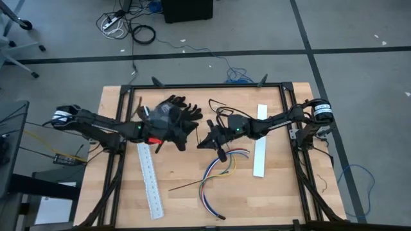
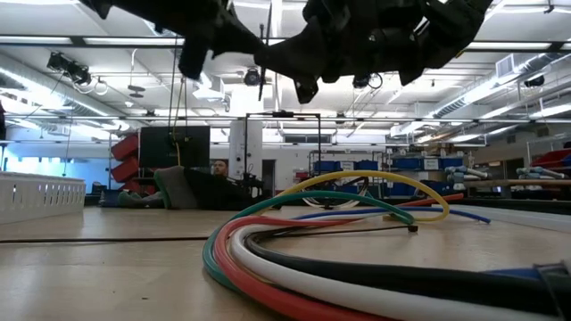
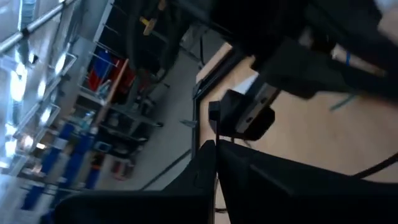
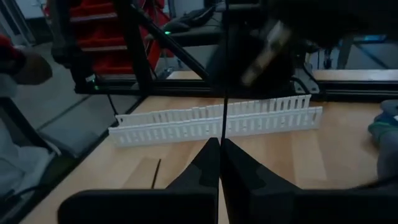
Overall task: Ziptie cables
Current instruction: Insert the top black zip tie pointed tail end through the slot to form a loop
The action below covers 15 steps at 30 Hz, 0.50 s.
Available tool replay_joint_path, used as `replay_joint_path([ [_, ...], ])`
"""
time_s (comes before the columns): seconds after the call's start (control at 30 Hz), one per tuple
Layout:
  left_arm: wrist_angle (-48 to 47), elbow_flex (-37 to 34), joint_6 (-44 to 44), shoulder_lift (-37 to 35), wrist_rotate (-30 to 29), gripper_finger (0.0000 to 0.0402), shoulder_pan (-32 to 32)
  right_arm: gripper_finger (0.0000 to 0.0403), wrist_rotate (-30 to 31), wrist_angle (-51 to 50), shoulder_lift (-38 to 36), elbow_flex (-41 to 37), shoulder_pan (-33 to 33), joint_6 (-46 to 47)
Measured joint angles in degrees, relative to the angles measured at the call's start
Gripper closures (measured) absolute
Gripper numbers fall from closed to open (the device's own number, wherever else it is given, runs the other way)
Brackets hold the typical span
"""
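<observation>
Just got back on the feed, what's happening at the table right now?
Both arms are raised over the middle of the table, tips close together. The left gripper and right gripper are both shut, and a thin dark strand runs up between the right one's fingers. The cables lie loose on the wood below them, not yet bundled. Two white strips, one slotted and one plain, lie on either side.
</observation>
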Motion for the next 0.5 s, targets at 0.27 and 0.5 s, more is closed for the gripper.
replay_joint_path([
  [0.27,4.54,1.33,8.43,6.06,-4.11,0.0401,-0.35,0.0403,-0.61,-0.35,1.91,-0.09,-0.22,3.09],
  [0.5,5.56,1.22,8.82,5.46,-4.57,0.0401,-0.33,0.0403,-1.41,-0.67,1.82,-0.06,-3.18,2.0],
])
